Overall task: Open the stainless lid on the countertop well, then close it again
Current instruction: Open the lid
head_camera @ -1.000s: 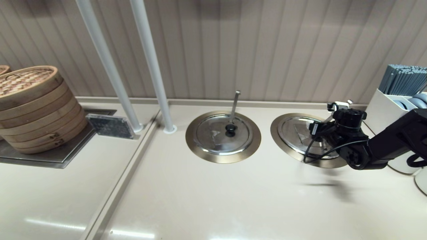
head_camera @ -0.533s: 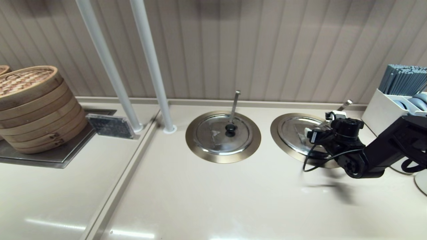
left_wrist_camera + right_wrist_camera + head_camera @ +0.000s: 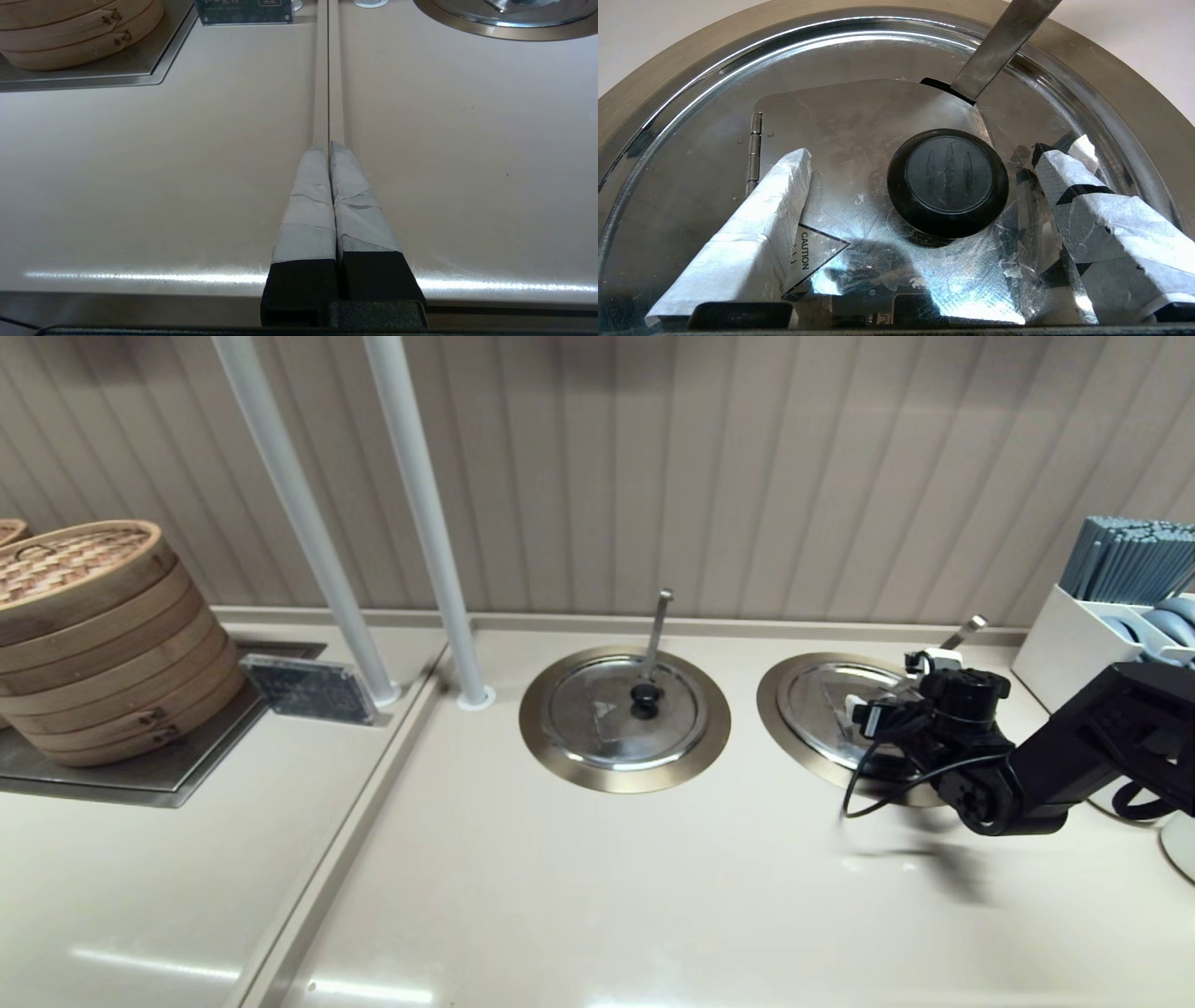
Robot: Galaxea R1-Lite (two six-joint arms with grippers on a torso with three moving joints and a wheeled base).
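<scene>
On the bench [image 3: 597, 896], I see the lid [image 3: 822, 705] sitting flat over the right-hand well [image 3: 780, 728]. My risk: the fingers closing too low and scraping steel, or nudging the slanted ladle handle [image 3: 999, 44]. Right gripper [image 3: 924, 186] is spread wide, straddling the knob [image 3: 948, 182], holding nothing. Left gripper [image 3: 329, 149] sits clenched, parked away.

Bamboo steamer stack [image 3: 89, 635] far left; twin lid [image 3: 624, 709] centre; perhaps chopsticks [image 3: 1130, 560] right.
</scene>
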